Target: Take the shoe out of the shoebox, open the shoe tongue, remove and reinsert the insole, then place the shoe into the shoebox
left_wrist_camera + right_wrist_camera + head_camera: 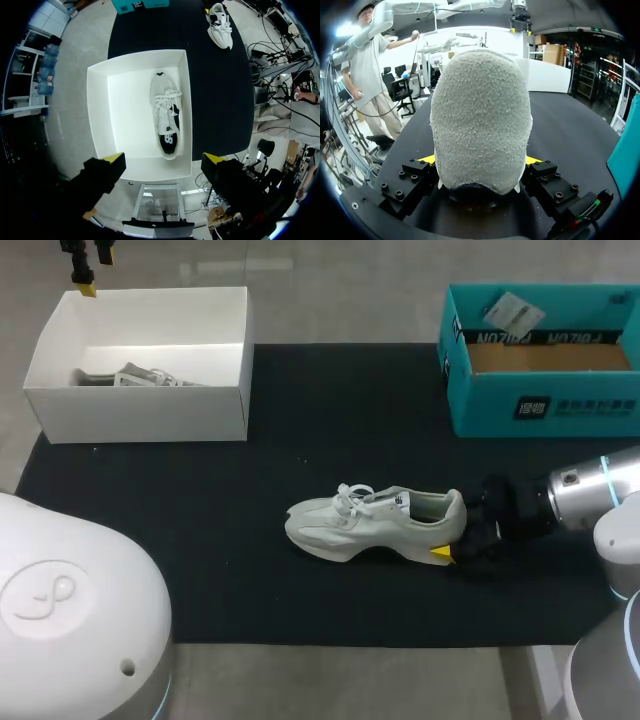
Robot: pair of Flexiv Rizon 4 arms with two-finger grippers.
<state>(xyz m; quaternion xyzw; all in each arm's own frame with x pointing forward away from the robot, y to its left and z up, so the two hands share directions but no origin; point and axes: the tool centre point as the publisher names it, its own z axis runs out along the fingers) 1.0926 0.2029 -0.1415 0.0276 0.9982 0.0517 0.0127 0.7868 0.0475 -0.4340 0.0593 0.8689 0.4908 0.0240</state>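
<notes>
Right now my right gripper (480, 161) is clamped on the heel of the shoe (375, 525), one yellow finger (426, 159) pressed to each side of the grey heel, which fills the space ahead of the wrist. The shoe stands upright on its sole near the middle of the mat (250, 570), a little toward the mat's near edge, with its toe pointing to the mat's left side, its heel to the right, and its laces loose on top. My right arm comes in low over the mat's right edge.

My left gripper (163, 159) hangs high over the mat's far left corner, its fingers spread wide with nothing between them. Under it, on that corner, sits the white box (140, 415) with a second shoe (167, 117) lying inside along one wall. At the mat's far right corner stands a teal box (545, 405).
</notes>
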